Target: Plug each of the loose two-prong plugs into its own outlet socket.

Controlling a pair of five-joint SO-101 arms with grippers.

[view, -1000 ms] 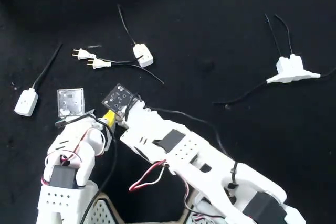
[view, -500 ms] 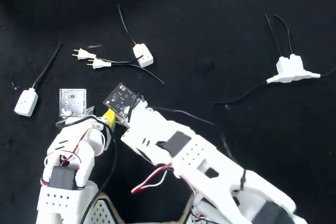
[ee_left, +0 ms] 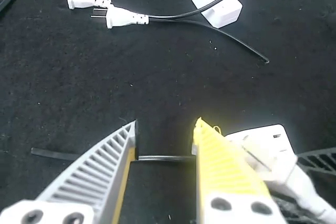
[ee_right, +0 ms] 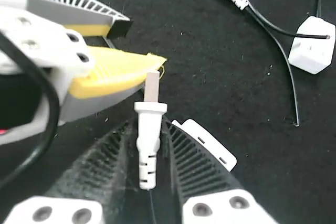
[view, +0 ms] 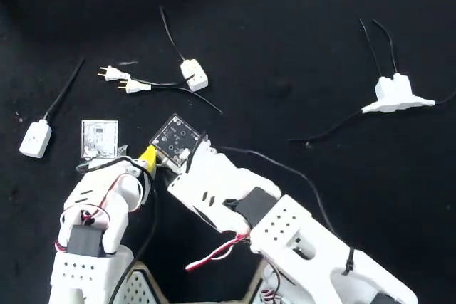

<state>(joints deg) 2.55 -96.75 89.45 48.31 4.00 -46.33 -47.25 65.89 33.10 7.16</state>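
**Right gripper (ee_right: 148, 127) clenched on a two-prong plug (ee_right: 147, 153)**

The plug's prongs point at the yellow finger (ee_right: 115, 69) of the left gripper (ee_left: 166, 129), whose jaws stand apart and empty. Well ahead of both, two loose plugs (ee_left: 123, 19) lie near a white outlet socket (ee_left: 217, 3).

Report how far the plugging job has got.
Not done yet, though a pair of plugs sits in the white outlet block at the high view's right. In hand: the right gripper is shut on one plug. Left: two loose plugs and three sockets apparently empty.
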